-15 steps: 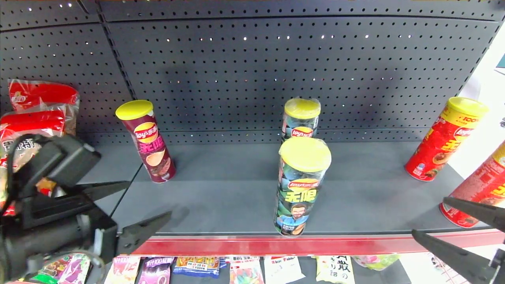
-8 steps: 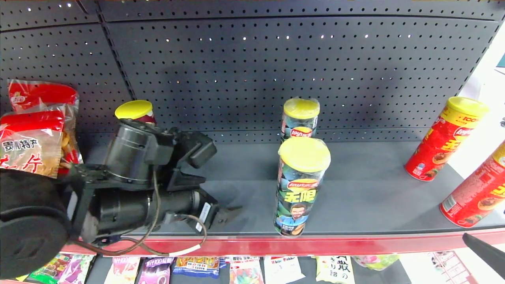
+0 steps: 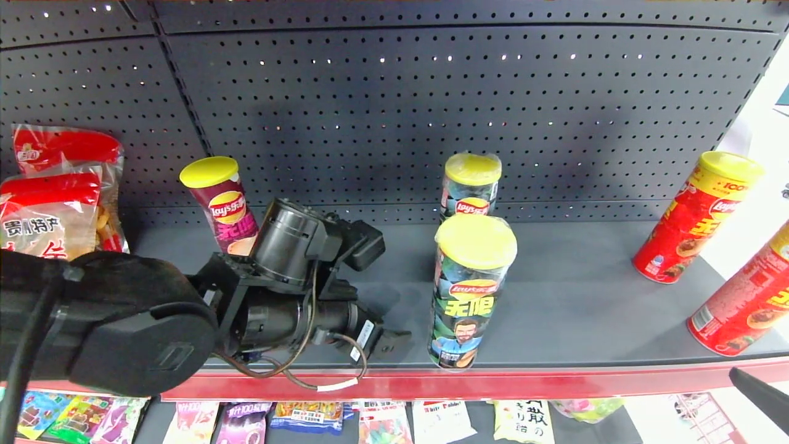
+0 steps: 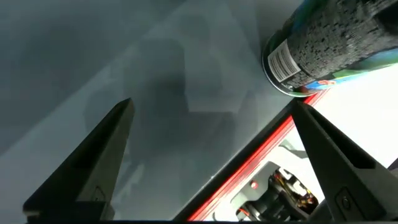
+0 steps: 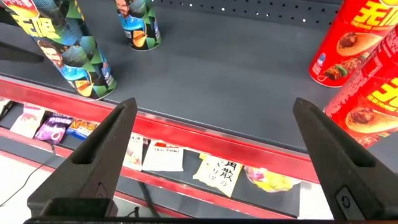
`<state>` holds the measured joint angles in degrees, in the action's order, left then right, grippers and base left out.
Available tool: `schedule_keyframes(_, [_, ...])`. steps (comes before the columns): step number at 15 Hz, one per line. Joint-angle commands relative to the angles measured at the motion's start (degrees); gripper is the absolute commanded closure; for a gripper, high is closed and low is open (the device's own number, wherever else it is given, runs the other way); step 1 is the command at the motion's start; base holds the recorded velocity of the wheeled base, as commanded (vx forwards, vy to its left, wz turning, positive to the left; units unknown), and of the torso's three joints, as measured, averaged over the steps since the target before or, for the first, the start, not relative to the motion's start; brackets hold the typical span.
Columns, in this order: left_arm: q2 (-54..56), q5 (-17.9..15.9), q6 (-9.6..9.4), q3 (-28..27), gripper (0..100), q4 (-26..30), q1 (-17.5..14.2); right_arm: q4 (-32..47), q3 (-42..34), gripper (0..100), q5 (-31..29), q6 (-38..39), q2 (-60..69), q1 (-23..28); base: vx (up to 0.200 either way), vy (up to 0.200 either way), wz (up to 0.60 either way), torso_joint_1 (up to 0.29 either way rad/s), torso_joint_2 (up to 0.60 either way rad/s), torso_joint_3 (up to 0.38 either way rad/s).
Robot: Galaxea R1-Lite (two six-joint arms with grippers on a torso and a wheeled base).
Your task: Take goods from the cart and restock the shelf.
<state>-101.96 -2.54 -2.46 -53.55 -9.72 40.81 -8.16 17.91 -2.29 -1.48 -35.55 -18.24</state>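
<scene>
A green chip can with a yellow lid (image 3: 471,290) stands near the front of the dark shelf (image 3: 370,296); a second one (image 3: 470,185) stands behind it. My left gripper (image 3: 394,339) lies low over the shelf, just left of the front can, apart from it. In the left wrist view this gripper (image 4: 212,106) is open and holds nothing, with the can's base (image 4: 323,43) off to one side. My right gripper (image 5: 214,102) is open and empty, in front of the shelf's red edge (image 5: 205,134). One of its fingers (image 3: 758,394) shows at the lower right of the head view.
A purple can (image 3: 225,209) stands at the back left, behind my left arm. Two red cans (image 3: 696,216) (image 3: 743,302) stand at the right end. Red snack bags (image 3: 55,197) fill the far left. Small packets (image 3: 382,422) lie on the shelf below.
My left arm has swung in from the left and travelled right along the shelf front, ending close to the front green can. My right gripper has moved a little to the right.
</scene>
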Motion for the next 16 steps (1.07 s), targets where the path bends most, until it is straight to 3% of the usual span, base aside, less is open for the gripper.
schedule_keyframes(1, [-0.5, 0.0, 0.00, -0.3, 0, 0.0, 0.4, 0.0, -0.2, 0, 0.0, 0.0, -0.1, 0.0, 0.000, 0.000, 0.00, 0.000, 0.00, 0.000])
schedule_keyframes(16, [-4.4, -0.4, 0.00, -4.6, 0, 0.0, 1.4, 0.0, -0.6, 0, -0.1, 0.0, 0.4, 0.0, 0.000, 0.000, 0.00, 0.000, 0.00, 0.000])
